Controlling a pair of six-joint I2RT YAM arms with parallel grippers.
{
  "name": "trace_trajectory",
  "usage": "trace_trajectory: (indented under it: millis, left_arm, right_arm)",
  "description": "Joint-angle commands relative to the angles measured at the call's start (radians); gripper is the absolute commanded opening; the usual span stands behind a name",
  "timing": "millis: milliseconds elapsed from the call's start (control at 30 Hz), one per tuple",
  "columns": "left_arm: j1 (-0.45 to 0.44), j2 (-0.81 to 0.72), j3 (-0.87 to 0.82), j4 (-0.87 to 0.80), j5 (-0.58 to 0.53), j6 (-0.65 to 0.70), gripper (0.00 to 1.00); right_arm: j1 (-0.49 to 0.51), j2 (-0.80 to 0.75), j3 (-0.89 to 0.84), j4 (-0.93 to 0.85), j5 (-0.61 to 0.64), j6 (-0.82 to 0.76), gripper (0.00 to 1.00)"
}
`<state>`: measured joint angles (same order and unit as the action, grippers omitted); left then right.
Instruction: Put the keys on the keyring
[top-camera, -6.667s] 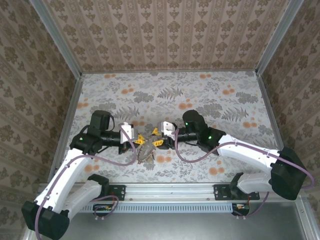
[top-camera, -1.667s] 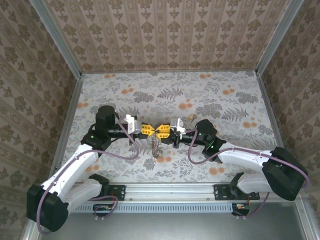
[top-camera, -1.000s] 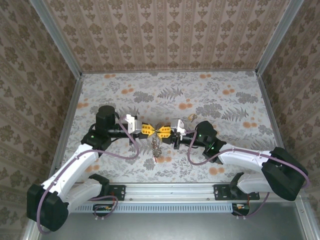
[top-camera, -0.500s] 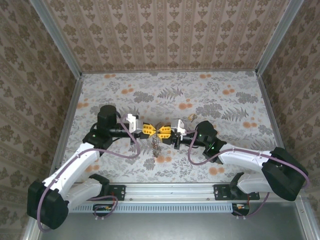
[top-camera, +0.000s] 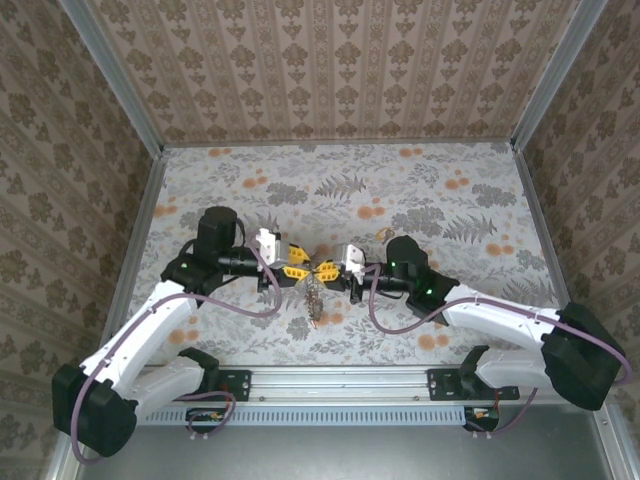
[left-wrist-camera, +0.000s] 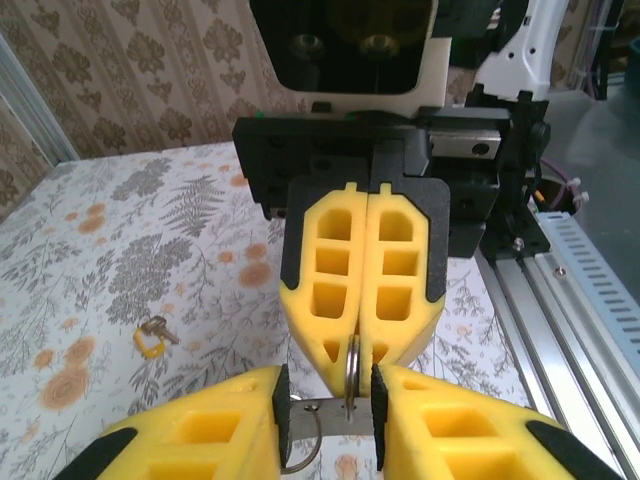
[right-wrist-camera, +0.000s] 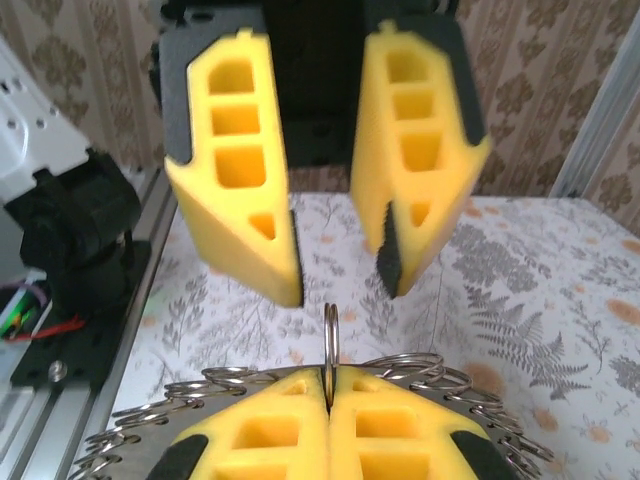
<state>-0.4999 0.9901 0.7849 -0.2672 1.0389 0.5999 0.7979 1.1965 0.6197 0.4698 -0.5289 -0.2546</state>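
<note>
The keyring stands edge-on, a thin metal loop pinched in my shut right gripper. A grey metal plate edged with several small rings sits just behind those fingers and hangs below them as a bunch. My left gripper faces the right one with its jaws apart and the keyring between them. In the left wrist view the left gripper straddles the keyring without touching it. One of the keys, with a yellow tag, lies on the table, behind the right arm.
Both grippers meet tip to tip above the floral table's near middle. Patterned walls close in the back and sides. An aluminium rail runs along the near edge by the arm bases.
My left gripper has opened and moved a little to the right. The right gripper has closed on the ring, and the bunch still hangs under it.
</note>
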Motion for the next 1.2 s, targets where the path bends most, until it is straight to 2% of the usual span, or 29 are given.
trace_trajectory:
  millis: [0,267,600,800,967,1033,1100,1167]
  left_arm:
    - [-0.003,-0.008,0.025,-0.139,-0.031,0.068,0.34]
    - [-0.019,0.026,0.009,-0.081,-0.013,0.031,0.35]
    - [-0.031,0.055,0.002,-0.101,-0.010,0.057,0.34]
    - [-0.046,0.053,-0.008,-0.074,-0.033,0.050,0.21]
    - [-0.058,0.058,-0.016,-0.070,-0.042,0.060,0.17]
    - [-0.058,0.061,-0.017,-0.082,-0.042,0.068,0.12]
    - [-0.058,0.061,-0.013,-0.092,-0.043,0.072,0.00]
    - [-0.058,0.056,-0.016,-0.090,-0.053,0.073,0.00]
  right_arm:
    - [0.007,-0.037,0.071,-0.204,0.012,-0.113,0.00]
    - [0.017,0.000,0.163,-0.340,0.018,-0.135,0.00]
    - [0.021,0.013,0.193,-0.368,0.046,-0.132,0.00]
    - [0.021,0.041,0.215,-0.373,0.014,-0.134,0.00]
    - [0.022,0.046,0.214,-0.343,0.010,-0.125,0.00]
    - [0.022,0.042,0.212,-0.340,0.010,-0.124,0.00]
    - [0.022,0.037,0.206,-0.335,0.009,-0.125,0.00]
    - [0.021,0.028,0.194,-0.319,0.006,-0.121,0.00]
